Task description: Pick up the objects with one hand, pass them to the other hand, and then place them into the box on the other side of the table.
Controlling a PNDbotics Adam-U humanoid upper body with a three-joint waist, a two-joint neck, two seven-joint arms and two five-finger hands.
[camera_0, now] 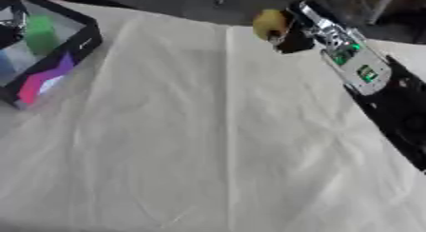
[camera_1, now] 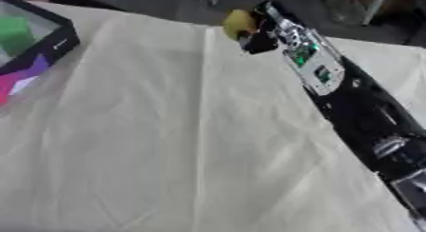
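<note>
The yellow object (camera_0: 268, 23) is sitting in our right hand (camera_0: 287, 35), apparently curled round it, near the table's (camera_0: 208, 145) far edge; next we are needing the left hand, only partly seen, before the box (camera_0: 46, 48).

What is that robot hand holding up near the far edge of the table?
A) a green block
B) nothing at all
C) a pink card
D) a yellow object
D: the right hand has its fingers curled around a small yellow object above the cloth-covered table, while the green item sits in the box on the left.
</note>
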